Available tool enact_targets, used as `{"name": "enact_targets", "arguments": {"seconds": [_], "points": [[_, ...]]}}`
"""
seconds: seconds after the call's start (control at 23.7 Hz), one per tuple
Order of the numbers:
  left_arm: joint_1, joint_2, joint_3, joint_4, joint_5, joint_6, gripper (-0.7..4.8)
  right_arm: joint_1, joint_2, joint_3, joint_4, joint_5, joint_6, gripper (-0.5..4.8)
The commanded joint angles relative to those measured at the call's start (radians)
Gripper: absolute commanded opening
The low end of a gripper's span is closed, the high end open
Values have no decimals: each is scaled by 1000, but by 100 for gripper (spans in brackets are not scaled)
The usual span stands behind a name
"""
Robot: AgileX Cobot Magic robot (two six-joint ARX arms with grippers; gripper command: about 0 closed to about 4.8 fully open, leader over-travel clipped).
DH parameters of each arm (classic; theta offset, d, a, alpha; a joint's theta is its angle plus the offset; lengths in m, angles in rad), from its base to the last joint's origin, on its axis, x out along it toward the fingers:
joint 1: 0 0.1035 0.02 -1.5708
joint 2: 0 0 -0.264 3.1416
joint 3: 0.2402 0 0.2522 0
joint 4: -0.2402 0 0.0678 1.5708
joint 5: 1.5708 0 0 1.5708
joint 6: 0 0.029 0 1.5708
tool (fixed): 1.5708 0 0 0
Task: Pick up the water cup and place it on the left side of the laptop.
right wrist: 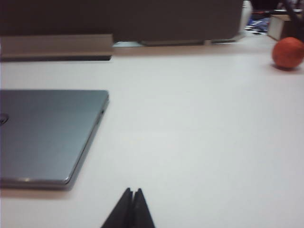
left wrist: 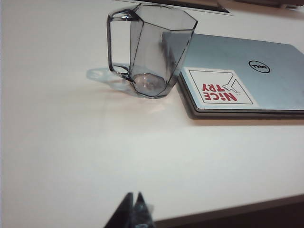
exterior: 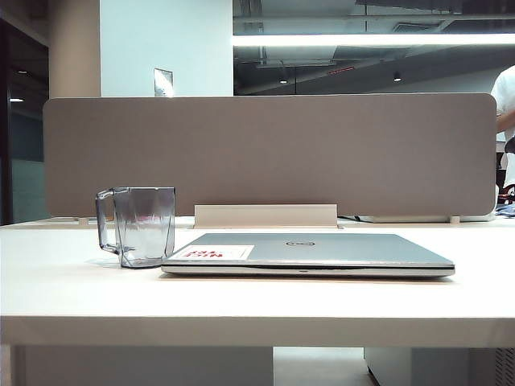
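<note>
Grey-tinted and transparent, the water cup [exterior: 143, 225] is seen standing upright on the pale surface [exterior: 241, 297], just beside the left edge of the laptop [exterior: 310, 253], its angular handle turned away from the laptop. In the left wrist view the cup's [left wrist: 154, 50] thick base is seen close to the corner of the closed laptop [left wrist: 247, 78], though whether the two touch cannot be told; a white sticker [left wrist: 219, 87] with red print is carried on the lid beside a small round logo [left wrist: 259, 67].

The left gripper [left wrist: 133, 209] is held low over the near edge of the surface, well apart from the cup and aimed toward it, its jaws pressed together with nothing between them. The right gripper [right wrist: 131, 209] is likewise held low and level over bare surface, near the laptop's [right wrist: 50, 135] right corner, jaws pressed together and empty. Neither arm is shown in the exterior view.

An orange ball [right wrist: 288, 52] (blurred) is seen farther back on the surface, and a grey partition panel [exterior: 269, 157] is set up behind the laptop.
</note>
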Motion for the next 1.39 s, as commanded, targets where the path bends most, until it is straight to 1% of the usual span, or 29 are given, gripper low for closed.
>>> {"name": "enact_targets", "arguments": {"seconds": [0.04,0.84,0.97,1.01,1.05,1.14,1.18,1.31,1.39], "points": [[1,0,-3,-2,0,5,-4,0,-2,-6,-26,-31,-42,-5],[1,0,-3,-2,0,5,-4,1,-2,-6,-31,-24,-36,-5],[3,-3,-3,-3,-4,18,-4,1,-2,-6,-31,-24,-35,-5],[17,-12,-5,-1,-11,101,-3,1,-2,-6,-31,-24,-36,-5],[35,-20,-7,5,-18,129,-1,1,-2,-6,-31,-24,-35,-5],[78,-44,-15,24,-27,130,-1,1,-2,-6,-31,-24,-36,-5],[119,-69,-15,25,-26,136,-2,1,-2,-6,-31,-24,-36,-5],[190,-71,-15,34,-42,139,-2,0,-1,-6,-31,-24,-35,-5],[214,-71,-15,34,-49,139,-1,1,-2,-6,-31,-24,-35,-5]]}}
